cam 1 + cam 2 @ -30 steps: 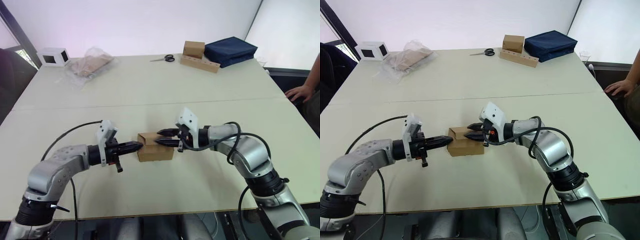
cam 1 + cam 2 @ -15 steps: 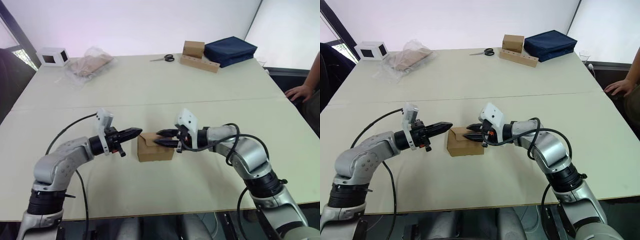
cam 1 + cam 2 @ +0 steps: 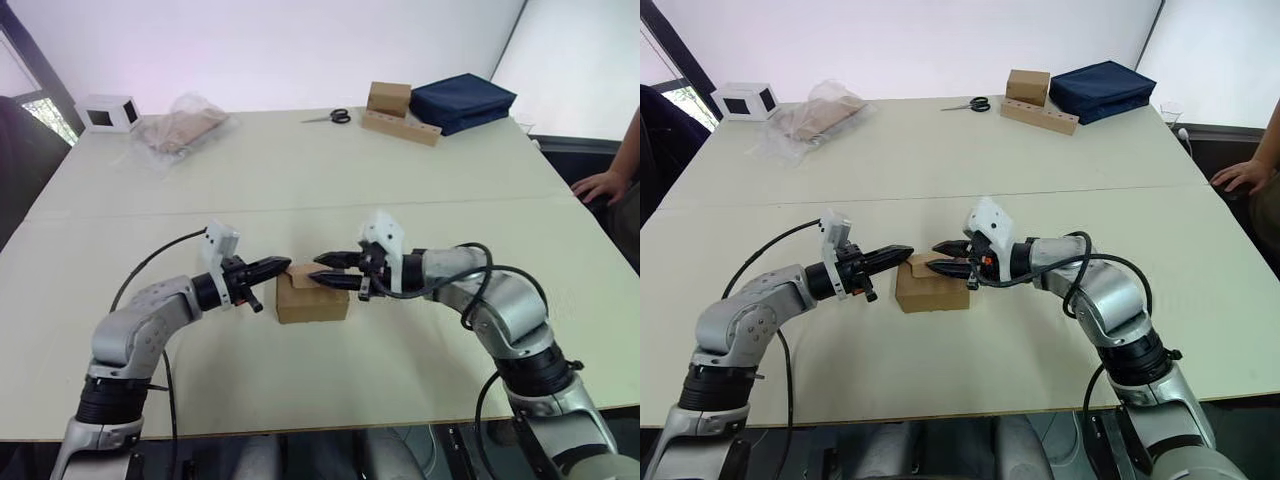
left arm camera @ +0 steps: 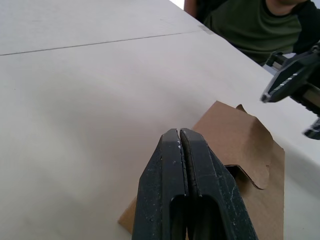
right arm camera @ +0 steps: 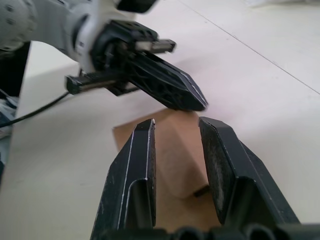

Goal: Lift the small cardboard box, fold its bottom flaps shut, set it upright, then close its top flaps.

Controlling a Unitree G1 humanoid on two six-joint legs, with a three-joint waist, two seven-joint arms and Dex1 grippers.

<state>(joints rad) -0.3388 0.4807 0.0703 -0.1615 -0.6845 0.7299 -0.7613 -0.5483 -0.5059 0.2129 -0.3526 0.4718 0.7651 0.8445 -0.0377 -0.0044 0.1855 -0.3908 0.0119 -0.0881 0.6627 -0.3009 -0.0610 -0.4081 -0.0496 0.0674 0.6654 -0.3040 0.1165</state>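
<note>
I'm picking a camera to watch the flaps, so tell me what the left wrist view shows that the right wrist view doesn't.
Left wrist view: the left gripper's fingers pressed shut, a notched flap on the small cardboard box, a person in a dark green top, and the table's seam. Right wrist view: the right gripper's fingers apart above the box, the left gripper pointing toward them from the other side, and its cable. Both show the box on the pale table.

We count three boxes: one small cardboard box point(image 3: 311, 297), one brown box point(image 3: 388, 98), one white box point(image 3: 107, 113); one scissors point(image 3: 327, 117), one blue bag point(image 3: 462, 102), one plastic bag point(image 3: 180, 129).
</note>
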